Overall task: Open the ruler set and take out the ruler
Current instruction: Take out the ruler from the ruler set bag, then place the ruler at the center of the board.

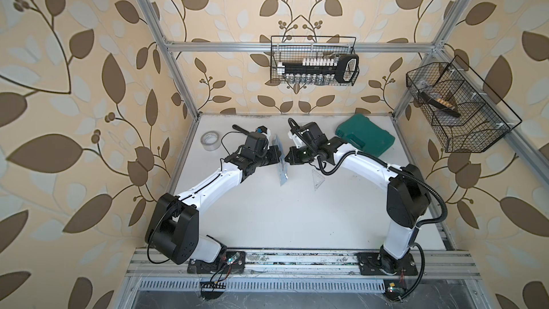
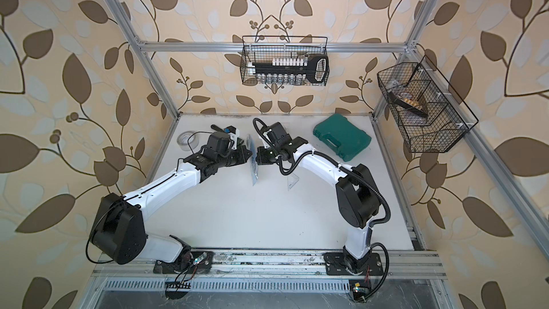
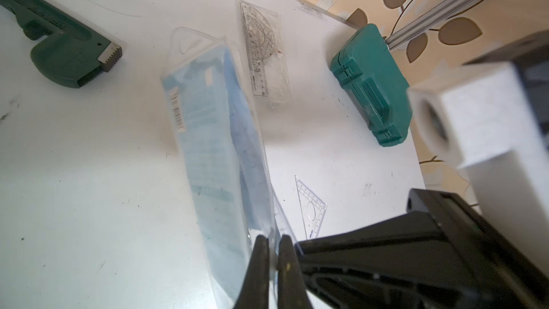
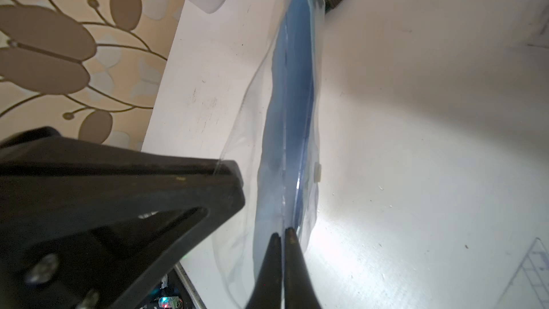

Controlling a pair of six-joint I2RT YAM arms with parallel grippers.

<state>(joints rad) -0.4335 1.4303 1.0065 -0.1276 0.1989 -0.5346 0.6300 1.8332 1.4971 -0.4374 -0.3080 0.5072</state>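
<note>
The ruler set (image 3: 205, 132), a clear pouch with a blue card inside, hangs edge-up above the table (image 1: 267, 218) between my two arms in both top views (image 1: 281, 170) (image 2: 254, 170). My left gripper (image 3: 274, 238) is shut on its upper edge, about midway along. My right gripper (image 4: 282, 232) is shut on the pouch's thin clear film (image 4: 292, 120) from the opposite side. A clear ruler (image 3: 260, 83) with printed numbers lies on the table partly under a protractor (image 3: 256, 29). I cannot tell what remains inside the pouch.
A clear set square (image 3: 312, 208) (image 1: 317, 178) lies on the table under the right arm. A green pipe wrench (image 3: 59, 52), a tape roll (image 1: 210, 140) and a green case (image 1: 367, 138) lie along the back. Wire baskets (image 1: 315, 60) (image 1: 457, 108) hang on the walls.
</note>
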